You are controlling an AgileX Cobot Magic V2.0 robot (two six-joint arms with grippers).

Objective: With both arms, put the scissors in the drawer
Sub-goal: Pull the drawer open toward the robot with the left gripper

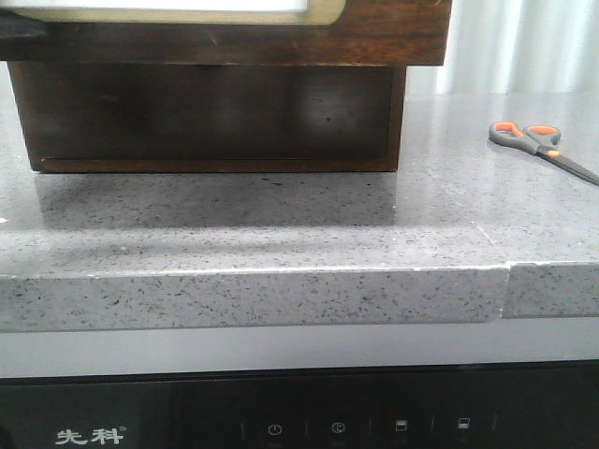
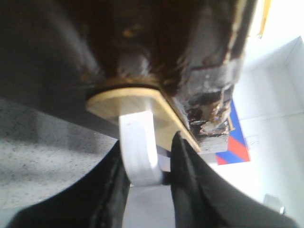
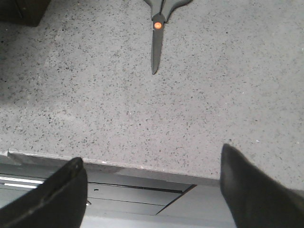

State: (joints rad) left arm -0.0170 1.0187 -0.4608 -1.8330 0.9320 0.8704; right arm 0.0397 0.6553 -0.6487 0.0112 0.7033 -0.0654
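Note:
The scissors [image 1: 538, 145] lie flat on the grey counter at the far right, with grey handles, orange linings and dark blades. In the right wrist view the scissors [image 3: 156, 21] lie ahead, blade tip pointing at my right gripper [image 3: 151, 154]. That gripper is open and empty over the counter's front edge. The drawer [image 1: 374, 33], dark wood with a tan-framed white panel, juts forward at the top of the front view. My left gripper [image 2: 147, 142] is shut on the drawer's white loop handle [image 2: 137, 137], which sits on a tan oval plate [image 2: 111, 102]. Only the left gripper's tip shows in the front view, at the top left edge.
A dark wood cabinet body [image 1: 206, 112] stands on the speckled grey counter [image 1: 281, 224] under the drawer front. The counter's front edge [image 1: 253, 295] has a seam at the right. A black appliance panel [image 1: 281, 421] lies below it.

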